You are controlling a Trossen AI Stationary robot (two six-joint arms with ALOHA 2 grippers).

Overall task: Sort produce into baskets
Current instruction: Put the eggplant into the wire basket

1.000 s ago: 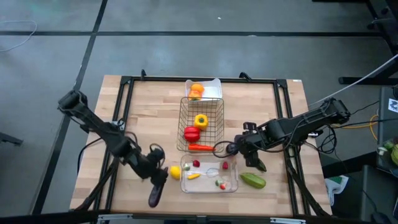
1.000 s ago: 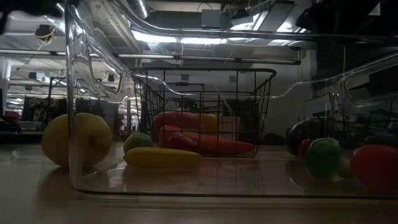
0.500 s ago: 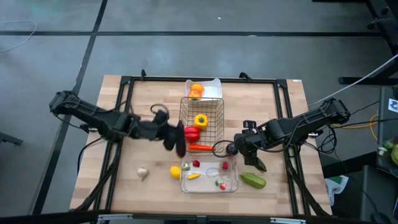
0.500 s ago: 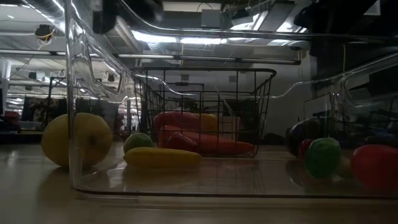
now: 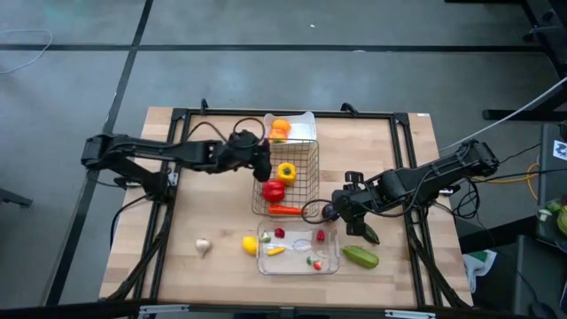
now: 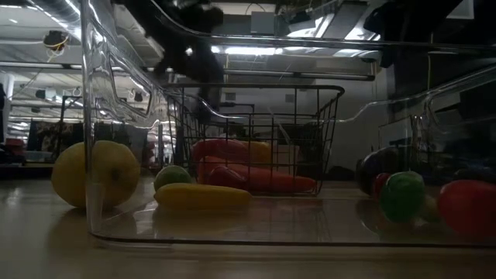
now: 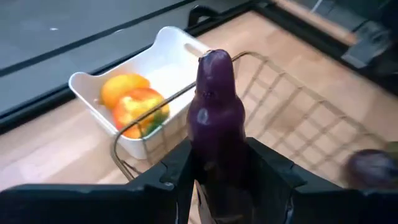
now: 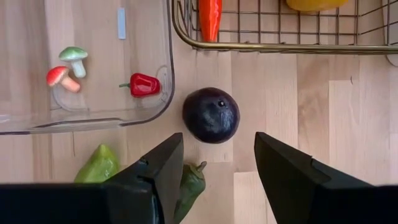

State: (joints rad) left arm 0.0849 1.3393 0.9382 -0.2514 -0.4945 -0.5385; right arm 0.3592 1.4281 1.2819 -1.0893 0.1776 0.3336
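Observation:
My left gripper (image 5: 255,158) is shut on a long purple eggplant (image 7: 216,106). It is above the far left corner of the wire basket (image 5: 288,177), beside the white tray (image 7: 134,102) that holds orange peppers. The basket holds a yellow pepper, a red pepper and a carrot. My right gripper (image 8: 216,146) is open, well above the table to the basket's right. A round purple eggplant (image 8: 211,114) lies on the table below and ahead of its fingertips, untouched. The clear tray (image 5: 297,248) holds small produce. My left gripper pinches the long eggplant's lower part (image 7: 217,158) between its two fingers. The eggplant lies along the fingers, and its rounded end (image 7: 215,62) sticks out past their tips. It is lifted clear, above the basket's rim.
A lemon (image 5: 250,245) and a garlic (image 5: 203,246) lie on the table left of the clear tray. A light green vegetable (image 5: 361,257) and a dark green pepper (image 5: 368,235) lie to its right, near my right gripper. A black frame runs around the tabletop.
My left gripper has carried the long eggplant from the table's near left, beside the lemon, up and toward the far edge, to the basket's far left corner. The garlic that the arm covered now shows.

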